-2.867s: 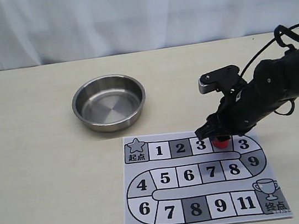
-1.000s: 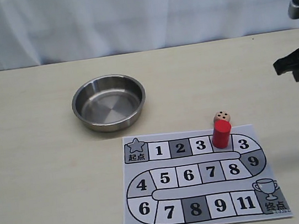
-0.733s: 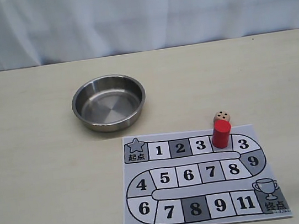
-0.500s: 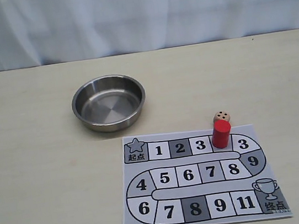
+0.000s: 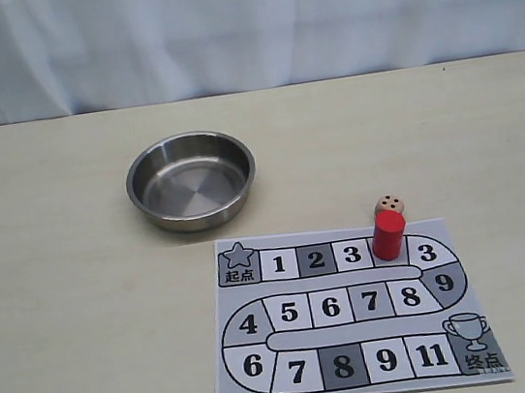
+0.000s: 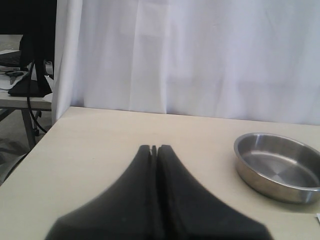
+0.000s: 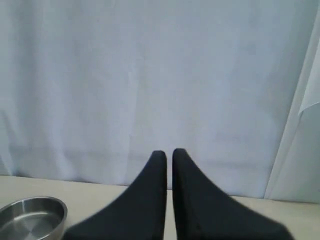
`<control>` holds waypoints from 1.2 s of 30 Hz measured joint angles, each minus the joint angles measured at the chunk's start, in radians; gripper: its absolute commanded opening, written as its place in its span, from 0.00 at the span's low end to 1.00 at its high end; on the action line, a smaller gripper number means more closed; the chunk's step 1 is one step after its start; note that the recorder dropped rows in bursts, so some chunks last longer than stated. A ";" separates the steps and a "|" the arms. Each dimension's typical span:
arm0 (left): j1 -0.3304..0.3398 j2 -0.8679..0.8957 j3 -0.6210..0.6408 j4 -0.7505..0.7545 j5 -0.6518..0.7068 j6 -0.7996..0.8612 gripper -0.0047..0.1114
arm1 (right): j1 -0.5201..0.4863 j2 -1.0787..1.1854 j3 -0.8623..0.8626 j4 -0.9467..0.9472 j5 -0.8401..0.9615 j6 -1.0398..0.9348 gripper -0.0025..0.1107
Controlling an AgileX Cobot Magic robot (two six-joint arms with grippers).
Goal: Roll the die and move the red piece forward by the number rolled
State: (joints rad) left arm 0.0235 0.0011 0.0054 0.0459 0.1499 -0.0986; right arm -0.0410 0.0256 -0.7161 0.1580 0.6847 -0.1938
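Observation:
The red piece [image 5: 388,234] stands upright on the printed board [image 5: 294,348], on the dark square between the two squares marked 3. The die [image 5: 390,204], a small tan cube with black dots on top, rests on the table just behind the red piece, at the board's far edge. Neither arm shows in the exterior view. My left gripper [image 6: 154,148] is shut with nothing in it, above bare table. Only a sliver of a gap separates the fingers of my right gripper [image 7: 169,152]; it is shut, holds nothing and faces the white curtain.
A steel bowl [image 5: 191,180] with nothing in it sits on the table, behind the board and to its left; it is the steel bowl [image 6: 280,167] in the left wrist view and the steel bowl [image 7: 32,217] in the right wrist view. A white curtain backs the table.
The right arm let go of the red piece and drew back off the right edge of the exterior view. The red piece and the die have not moved in the last second.

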 measured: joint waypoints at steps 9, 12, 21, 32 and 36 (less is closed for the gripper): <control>0.000 0.000 0.000 0.000 0.000 0.000 0.04 | 0.000 -0.020 0.183 0.031 -0.226 -0.022 0.06; 0.000 0.000 0.000 0.000 0.000 0.000 0.04 | 0.000 -0.020 0.297 0.032 -0.330 -0.039 0.06; 0.000 0.000 0.000 0.000 0.000 0.000 0.04 | 0.000 -0.022 0.445 0.032 -0.420 -0.076 0.06; 0.000 0.000 0.000 0.000 0.000 0.000 0.04 | 0.000 -0.022 0.643 0.027 -0.685 -0.150 0.06; 0.000 0.000 0.000 0.000 0.000 0.000 0.04 | 0.000 -0.020 0.708 -0.041 -0.743 -0.148 0.06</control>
State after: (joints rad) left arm 0.0235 0.0011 0.0054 0.0459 0.1499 -0.0986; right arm -0.0410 0.0053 -0.0084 0.1173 -0.0584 -0.3421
